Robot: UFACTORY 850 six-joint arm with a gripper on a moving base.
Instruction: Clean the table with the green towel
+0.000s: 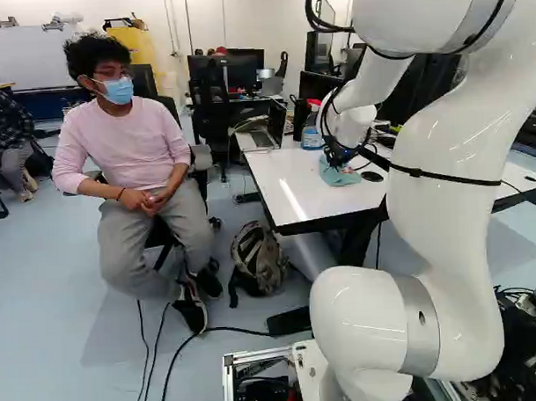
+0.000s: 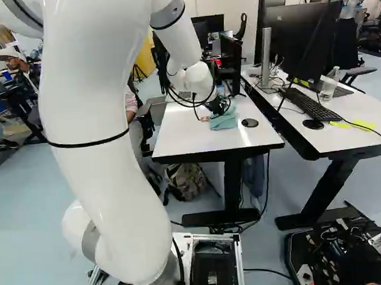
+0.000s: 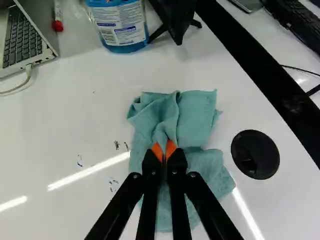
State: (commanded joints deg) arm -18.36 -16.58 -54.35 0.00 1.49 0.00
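White arm (image 1: 456, 159) reaches out over the white worktop (image 2: 177, 133), claw (image 2: 220, 107) low and pointing down near the worktop's far part. Claw clenched on the green towel: orange pads (image 3: 171, 149) close together, a fold of cloth pinched between them. Towel (image 3: 197, 112) lies rumpled on the worktop, spread ahead of and under the claw. Small dark and blue ink marks (image 3: 113, 184) beside the towel, on its laptop side; a few more specks nearby. Round black cover (image 3: 255, 154) set in the worktop, near the towel's other side. Ahead of the towel, well apart from it: bottle of blue liquid (image 3: 122, 25), upright, white label; black stand (image 3: 177, 20) just beside it. Open laptop (image 3: 22, 40) past the marks, pale cable plugged into its side; red-capped marker (image 3: 58, 17) near it. Second worktop (image 2: 361, 108) alongside, at the right of the right base view, carrying a keyboard (image 2: 308, 104), monitor (image 2: 306, 37) and clear bottle (image 2: 329, 85).
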